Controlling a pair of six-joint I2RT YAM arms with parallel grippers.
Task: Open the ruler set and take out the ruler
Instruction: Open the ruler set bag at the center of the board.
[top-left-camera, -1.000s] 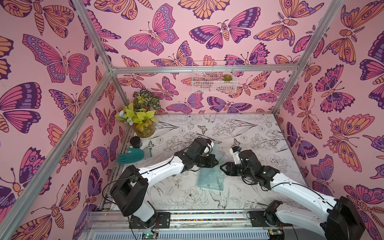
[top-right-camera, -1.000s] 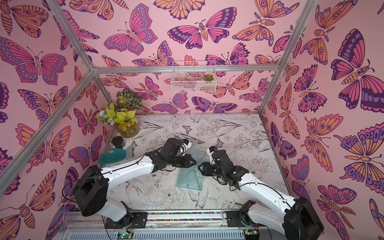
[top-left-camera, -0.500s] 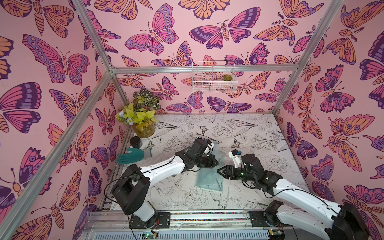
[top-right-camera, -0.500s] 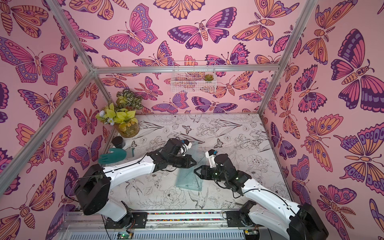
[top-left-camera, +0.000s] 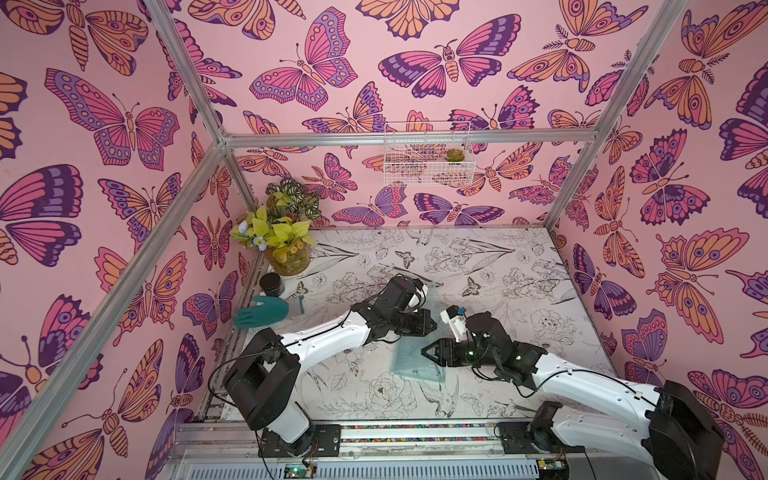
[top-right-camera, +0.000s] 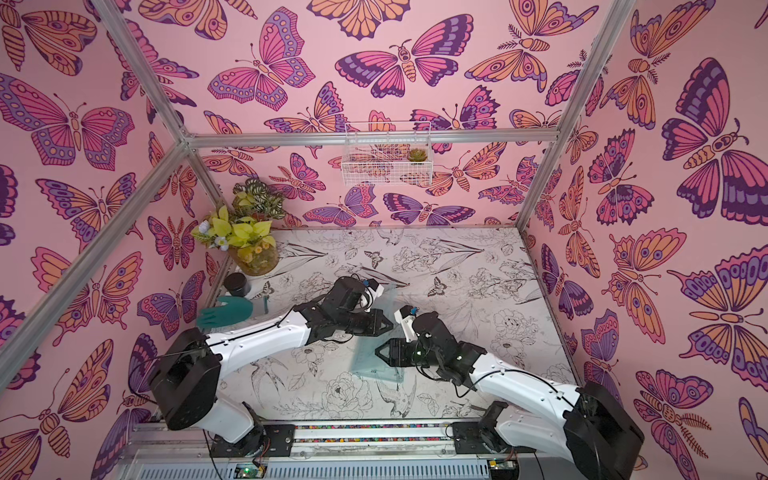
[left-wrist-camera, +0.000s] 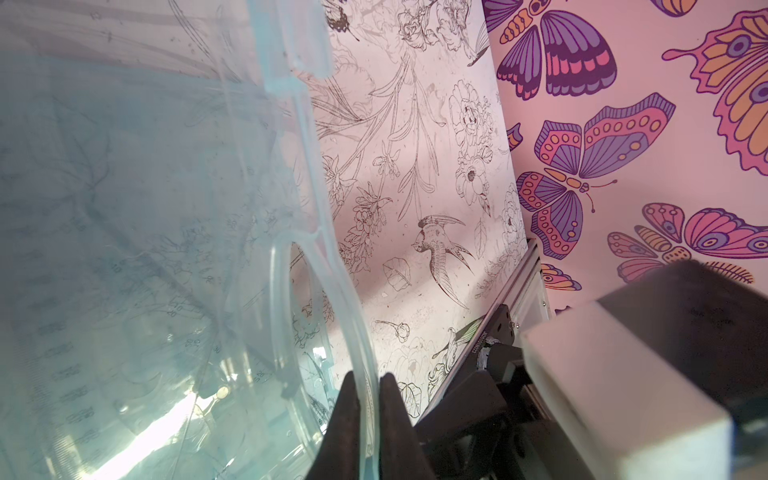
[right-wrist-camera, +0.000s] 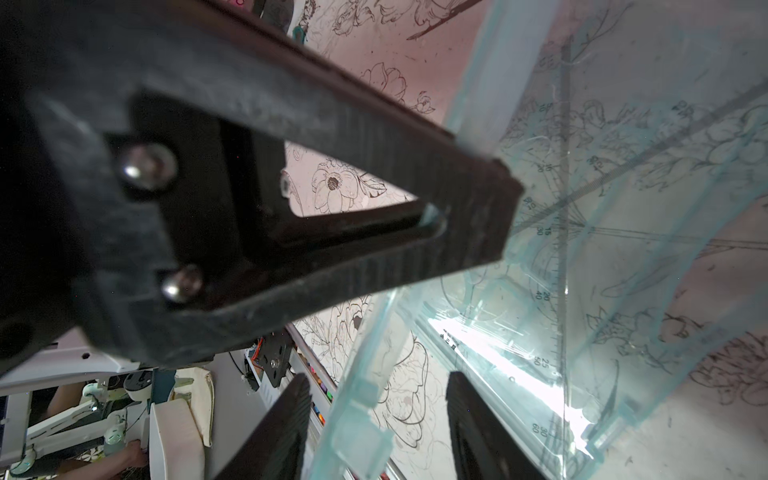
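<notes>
The ruler set (top-left-camera: 419, 358) (top-right-camera: 376, 368) is a translucent pale aqua case at mid-table, partly open with one half tilted up. My left gripper (top-left-camera: 432, 326) (top-right-camera: 388, 326) (left-wrist-camera: 370, 399) is shut on the thin curved edge of that raised half. My right gripper (top-left-camera: 424, 353) (top-right-camera: 377, 353) (right-wrist-camera: 378, 419) is open. Its jaws straddle the same raised edge, where a clasp tab (right-wrist-camera: 359, 432) sits, without touching it. Printed scales of a clear ruler (right-wrist-camera: 555, 332) show through the plastic inside the case. In the right wrist view the left gripper's fingers (right-wrist-camera: 374, 137) pinch the case edge.
A teal rubber glove (top-left-camera: 262, 311), a black jar (top-left-camera: 272, 284) and a vase of yellow-green plants (top-left-camera: 286, 249) crowd the far left of the table. A white wire basket (top-left-camera: 428, 156) hangs on the back wall. The arms' base rail (top-left-camera: 415, 430) runs along the front edge.
My right gripper has slid leftward and toward the table's front, coming onto the case's edge. The left gripper has kept its hold and barely moved.
</notes>
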